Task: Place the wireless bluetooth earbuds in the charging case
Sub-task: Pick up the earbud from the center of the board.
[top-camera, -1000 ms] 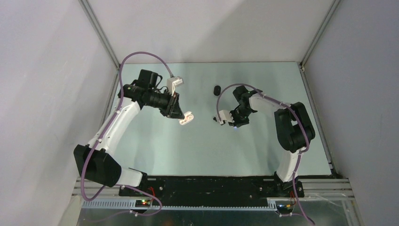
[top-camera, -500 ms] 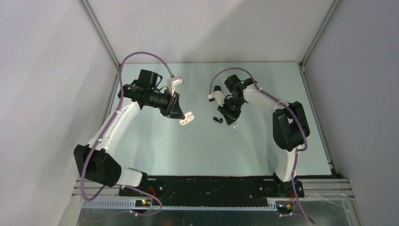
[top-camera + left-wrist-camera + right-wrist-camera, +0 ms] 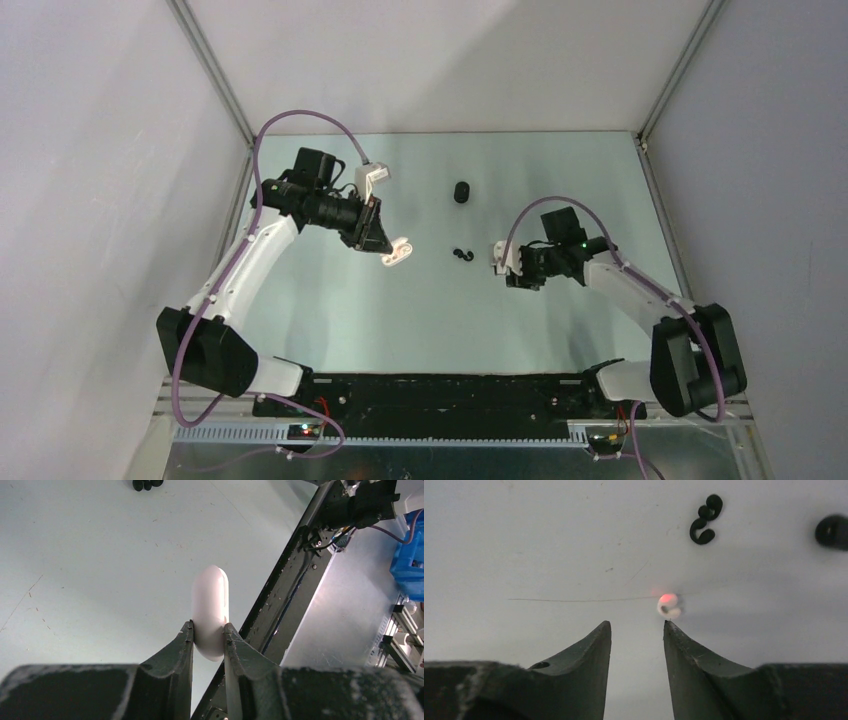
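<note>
White case point(image 3: 210, 595) sits clamped, partly hidden, in left gripper point(image 3: 208, 626); right gripper point(image 3: 636, 623) gapes beside blurred white earbud point(image 3: 669, 605).

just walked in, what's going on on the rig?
The left tool is shut on a white case, held on edge between its fingers. The right tool is open with nothing in it; a white earbud, glowing red, lies on the table just past one fingertip. Two black earbuds lie together farther out, with what looks like a black case beyond them. No earbud can be seen in a case yet.
</note>
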Robot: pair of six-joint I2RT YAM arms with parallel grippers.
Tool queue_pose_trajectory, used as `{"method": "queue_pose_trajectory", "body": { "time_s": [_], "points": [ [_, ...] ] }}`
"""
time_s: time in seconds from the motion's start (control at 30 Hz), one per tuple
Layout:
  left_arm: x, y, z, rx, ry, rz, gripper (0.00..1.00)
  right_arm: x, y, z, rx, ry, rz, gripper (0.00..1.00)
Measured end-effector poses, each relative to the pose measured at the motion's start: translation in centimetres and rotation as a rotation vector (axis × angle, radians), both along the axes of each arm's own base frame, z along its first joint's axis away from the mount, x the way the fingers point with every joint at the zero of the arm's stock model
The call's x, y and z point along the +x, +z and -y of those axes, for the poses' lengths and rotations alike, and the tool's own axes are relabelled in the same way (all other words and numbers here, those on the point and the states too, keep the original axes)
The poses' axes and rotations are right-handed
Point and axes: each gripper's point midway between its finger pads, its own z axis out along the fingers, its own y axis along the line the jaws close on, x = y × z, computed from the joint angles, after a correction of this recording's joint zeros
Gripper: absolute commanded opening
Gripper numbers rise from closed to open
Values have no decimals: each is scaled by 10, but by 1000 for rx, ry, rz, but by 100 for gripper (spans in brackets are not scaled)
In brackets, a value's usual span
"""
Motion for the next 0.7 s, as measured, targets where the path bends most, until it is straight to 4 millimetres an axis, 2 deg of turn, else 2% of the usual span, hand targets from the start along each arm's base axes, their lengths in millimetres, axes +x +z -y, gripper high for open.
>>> {"method": "queue_pose_trajectory", "body": {
  "time_s": [0.17,0.27,0.57,0.7],
  "points": [
    [0,0,0,0,0,-1,0,11,-25,-5,-77,187,94,39],
    [0,0,0,4,2,0,0,15,-36,-6,-123,256,106,33],
    [1,-2,-2,10,6,-1,0,34,-38,-13,-176,332,156,28],
    [2,-2,-3,10,10,0,0,35,-43,-13,-195,347,147,28]
  ]
}}
